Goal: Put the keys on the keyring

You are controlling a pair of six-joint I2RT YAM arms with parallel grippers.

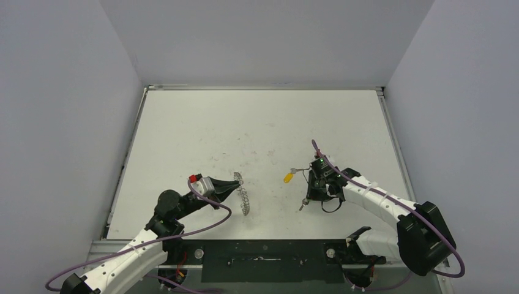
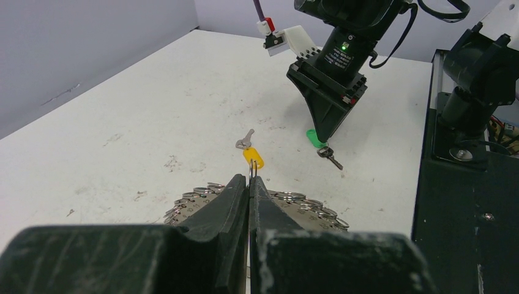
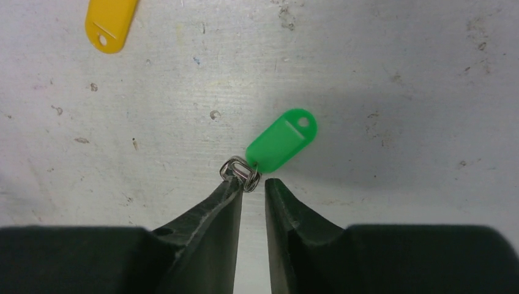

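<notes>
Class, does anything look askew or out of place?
The keyring stands on edge, pinched by the left gripper. The green key's ring sits against one fingertip of the right gripper, not between its jaws.

a scuffed white table (image 1: 257, 122) sits enclosed by plain grey walls (image 1: 61, 92).

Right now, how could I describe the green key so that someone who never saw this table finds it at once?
Look at the right half of the white table, where the right gripper points down. The green key lies just at its fingertips. Its green plastic head sets it apart from the yellow key nearby.
</notes>
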